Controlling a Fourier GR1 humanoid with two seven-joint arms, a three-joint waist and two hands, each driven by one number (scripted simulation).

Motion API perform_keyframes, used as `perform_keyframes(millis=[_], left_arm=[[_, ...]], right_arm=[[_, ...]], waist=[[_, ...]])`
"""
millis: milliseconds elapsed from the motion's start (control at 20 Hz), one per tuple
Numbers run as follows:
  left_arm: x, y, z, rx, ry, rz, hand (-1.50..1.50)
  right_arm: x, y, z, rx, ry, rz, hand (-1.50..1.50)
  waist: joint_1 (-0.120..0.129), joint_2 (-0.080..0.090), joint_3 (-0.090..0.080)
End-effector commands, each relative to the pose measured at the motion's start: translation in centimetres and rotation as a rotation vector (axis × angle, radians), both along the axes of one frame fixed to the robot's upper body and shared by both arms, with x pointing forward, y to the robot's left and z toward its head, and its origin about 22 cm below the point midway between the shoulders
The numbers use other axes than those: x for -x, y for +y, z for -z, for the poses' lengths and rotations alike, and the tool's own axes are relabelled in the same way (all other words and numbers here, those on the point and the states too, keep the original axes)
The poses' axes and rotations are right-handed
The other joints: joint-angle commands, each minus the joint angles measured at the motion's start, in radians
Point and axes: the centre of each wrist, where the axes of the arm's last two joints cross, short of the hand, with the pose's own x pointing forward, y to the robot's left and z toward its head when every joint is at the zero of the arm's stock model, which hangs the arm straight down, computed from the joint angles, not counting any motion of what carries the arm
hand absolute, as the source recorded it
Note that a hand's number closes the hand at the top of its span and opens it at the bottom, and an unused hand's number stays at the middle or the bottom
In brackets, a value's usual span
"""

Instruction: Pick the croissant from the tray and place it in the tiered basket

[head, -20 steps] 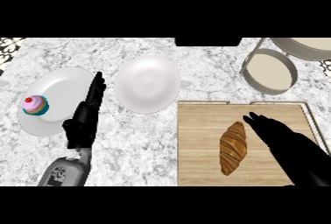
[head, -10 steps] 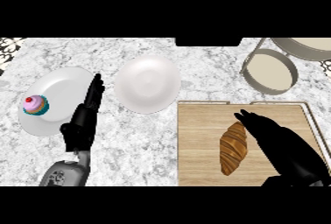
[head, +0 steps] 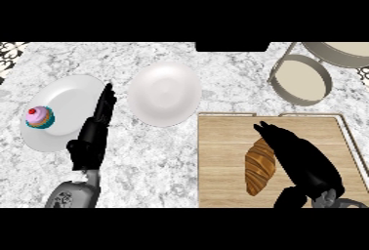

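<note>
While the croissant (head: 260, 165) lies lengthwise on the wooden tray (head: 223, 146) at the near right of the bench (head: 238, 73), we have our right robot hand (head: 299, 156) just beside it on its right, fingers stretched out toward the far side and not curled round anything. So that robot hand is open, w/ its left edge touching or nearly touching the pastry; we can't tell which from this angle. Nothing is lifted yet.

Our left robot hand (head: 92, 136) sits at the near left, fingers straight and pointing far, resting by the near-right rim of a white plate (head: 72, 100) that carries a small cupcake (head: 39, 117). It's open too, holding nothing. A second white plate (head: 164, 93) stands between that one and the tray, approx. mid-bench.

We judge the step in hand to be the approach/grasp, i.e. the very start of the task. The tiered basket (head: 302, 78) waits at the far right, just beyond the tray's far edge, w/ a second tier showing at the top right corner.

Next move, as we see it: shift the right robot hand left over the croissant, bring thumb and fingers round its middle, close, then lift clear of the tray rim before carrying it far-right to the basket. The pastry is long and curved, so a grip across its width near the centre looks the safest bet vs. pinching an end.
</note>
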Motion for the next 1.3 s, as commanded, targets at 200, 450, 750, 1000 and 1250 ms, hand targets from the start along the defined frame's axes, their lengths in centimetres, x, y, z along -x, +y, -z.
perform_keyframes(millis=[200, 450, 750, 1000, 1250], left_arm=[[-1.1, 0.3, 1.4, -0.005, 0.01, -0.007, 0.0], [-0.6, 0.1, 1.2, -0.01, -0.009, -0.011, 0.0], [-0.1, -0.9, 0.4, -0.013, -0.001, -0.008, 0.0], [-1.1, 1.9, -1.2, 0.003, 0.003, -0.001, 0.0], [-0.2, -0.1, 0.4, -0.018, -0.003, -0.014, 0.0]], right_arm=[[0.1, 0.2, 0.5, -0.021, 0.002, -0.007, -1.5], [-0.2, 0.5, 1.9, -0.058, -0.004, 0.003, -1.5], [-0.6, 1.3, 4.7, -0.089, -0.044, 0.041, -1.5], [-0.4, 0.6, 4.7, -0.001, -0.18, -0.007, 1.5], [-0.5, 2.1, 7.0, 0.041, -0.258, -0.043, 1.5]], waist=[[-0.003, 0.0, 0.0], [-0.002, 0.0, 0.0], [0.0, 0.0, 0.0], [0.001, 0.0, 0.0], [0.0, 0.0, 0.0]])
